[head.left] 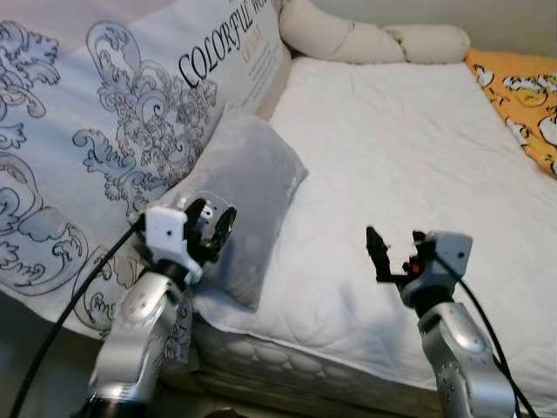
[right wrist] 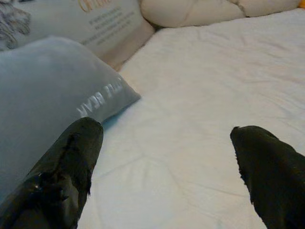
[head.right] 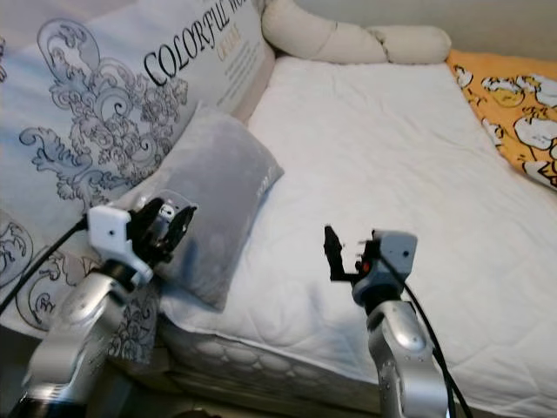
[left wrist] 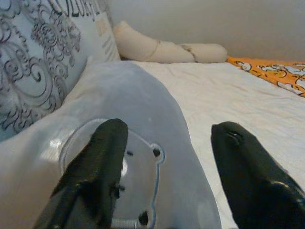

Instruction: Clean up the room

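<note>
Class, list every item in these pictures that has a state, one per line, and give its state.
Grey pillow: lying tilted against the big patterned cushion, not gripped.
Left pincer: open, at the grey pillow.
Right pincer: open, over the white mattress, holding nothing.
Beige bolster: lying along the bed's far end.
Orange blanket: spread at the right edge.

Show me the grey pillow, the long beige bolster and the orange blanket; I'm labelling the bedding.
grey pillow [head.left: 248, 196]: left eye view, middle of its face.
beige bolster [head.left: 348, 39]: left eye view, its thick left section.
orange blanket [head.left: 522, 96]: left eye view, patterned top surface.

Both grippers [left wrist: 164, 157] [right wrist: 167, 167] raised, fingers spread (seemingly level).
</note>
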Available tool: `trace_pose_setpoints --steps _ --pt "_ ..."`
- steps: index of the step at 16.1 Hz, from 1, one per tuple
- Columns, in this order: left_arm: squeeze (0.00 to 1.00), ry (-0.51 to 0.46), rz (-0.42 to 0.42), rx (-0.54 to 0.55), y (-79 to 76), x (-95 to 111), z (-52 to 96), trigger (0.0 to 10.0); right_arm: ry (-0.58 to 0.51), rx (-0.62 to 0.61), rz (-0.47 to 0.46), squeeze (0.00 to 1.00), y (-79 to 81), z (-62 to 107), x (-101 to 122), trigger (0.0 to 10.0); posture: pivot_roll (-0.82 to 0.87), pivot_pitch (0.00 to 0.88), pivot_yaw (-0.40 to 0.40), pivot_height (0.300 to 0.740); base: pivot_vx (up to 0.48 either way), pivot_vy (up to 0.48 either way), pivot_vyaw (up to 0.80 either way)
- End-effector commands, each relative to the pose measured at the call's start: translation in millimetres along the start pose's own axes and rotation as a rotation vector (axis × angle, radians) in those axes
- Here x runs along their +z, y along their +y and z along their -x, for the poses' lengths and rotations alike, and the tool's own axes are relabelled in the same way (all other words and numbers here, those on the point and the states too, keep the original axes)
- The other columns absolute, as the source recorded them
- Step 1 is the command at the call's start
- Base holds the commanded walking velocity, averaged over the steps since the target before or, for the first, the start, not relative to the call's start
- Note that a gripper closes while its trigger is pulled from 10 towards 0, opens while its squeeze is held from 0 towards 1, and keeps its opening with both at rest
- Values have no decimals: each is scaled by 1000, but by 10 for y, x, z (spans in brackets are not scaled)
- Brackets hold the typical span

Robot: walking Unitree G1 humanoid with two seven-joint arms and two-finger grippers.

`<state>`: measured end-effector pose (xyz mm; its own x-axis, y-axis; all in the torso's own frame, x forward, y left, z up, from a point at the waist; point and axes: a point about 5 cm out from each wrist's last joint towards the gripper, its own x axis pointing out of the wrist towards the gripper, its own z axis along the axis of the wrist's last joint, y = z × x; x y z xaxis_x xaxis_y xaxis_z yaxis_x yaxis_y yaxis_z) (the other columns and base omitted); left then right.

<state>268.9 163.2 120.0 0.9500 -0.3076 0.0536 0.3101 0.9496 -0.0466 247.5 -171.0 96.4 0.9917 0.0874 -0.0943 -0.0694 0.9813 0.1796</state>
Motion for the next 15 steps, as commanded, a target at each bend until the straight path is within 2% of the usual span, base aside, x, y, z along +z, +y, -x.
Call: trace_pose_setpoints --steps 1,3,8,13,14,15 --pt "1000 4 -6 20 31 45 18 10000 -31 -4 3 1000 34 3 62 10000 33 0 11 740 0 0 0" --pt "1000 10 -18 55 110 62 71 10000 -15 -16 -6 1000 76 -2 5 10000 35 0 7 740 0 -306 0" --pt "1000 77 -43 88 150 25 111 10000 -13 -53 8 1000 23 -50 2 10000 55 0 -6 740 0 -335 0" --pt "1000 138 -74 117 206 -30 151 10000 17 -46 57 1000 53 -162 -35 10000 75 0 -27 740 0 -336 0" --pt "1000 146 -82 118 216 -32 132 10000 18 -35 52 529 76 -185 -25 10000 63 0 -16 740 0 -319 0" --pt "1000 150 -77 123 222 -38 117 10000 28 -42 63 0 76 -209 -35 10000 55 0 -12 740 0 -319 0"
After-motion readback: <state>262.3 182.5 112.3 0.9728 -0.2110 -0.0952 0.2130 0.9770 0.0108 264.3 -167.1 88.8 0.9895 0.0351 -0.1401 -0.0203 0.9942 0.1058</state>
